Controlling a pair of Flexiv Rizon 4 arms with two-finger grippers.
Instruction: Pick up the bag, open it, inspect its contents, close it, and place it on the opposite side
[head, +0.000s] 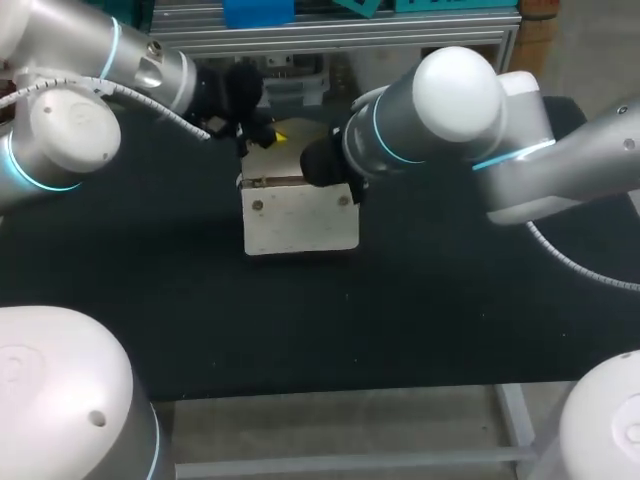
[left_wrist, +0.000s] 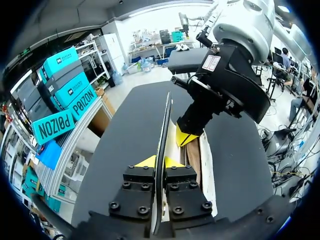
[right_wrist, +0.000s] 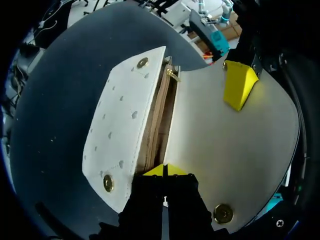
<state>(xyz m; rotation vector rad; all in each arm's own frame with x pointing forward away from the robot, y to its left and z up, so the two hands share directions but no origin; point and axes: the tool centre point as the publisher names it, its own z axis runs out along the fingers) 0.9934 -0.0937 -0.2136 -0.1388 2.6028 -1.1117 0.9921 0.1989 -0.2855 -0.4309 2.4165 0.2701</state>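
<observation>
**A:** Where is the bag, and what condition is it in?

**B:** The cream bag (head: 300, 220) is held above the black tabletop (head: 420, 300), near the middle and between the two arms. Its front panel (right_wrist: 125, 130) faces the robot and has a brass stud at each upper corner. The bag is open. The flap (right_wrist: 240, 150) stands clear of the body, and its inner face shows in the right wrist view with a brass snap (right_wrist: 222, 213) near its edge. The mouth shows brown inner walls (right_wrist: 159, 120).

**A:** Left hand?

**B:** The left hand (left_wrist: 161, 161) is at the far side of the bag and is clamped on the flap. In the left wrist view the flap runs edge-on as a thin dark line straight between the two yellow tips, which touch it from both sides. From the right wrist view, one of its yellow fingertips (right_wrist: 239, 85) lies flat against the flap's inner face.

**A:** Right hand?

**B:** The right hand (right_wrist: 165, 170) sits at the mouth of the bag, at the end where the brown interior meets the flap. Its tips are pressed close together, and a thin pale edge of the bag shows in the slit between them. In the head view, the right arm's wrist covers this hand and the bag's upper right corner.

**A:** How far apart are the hands?

**B:** They are near each other but not touching. The open mouth lies between them.
</observation>
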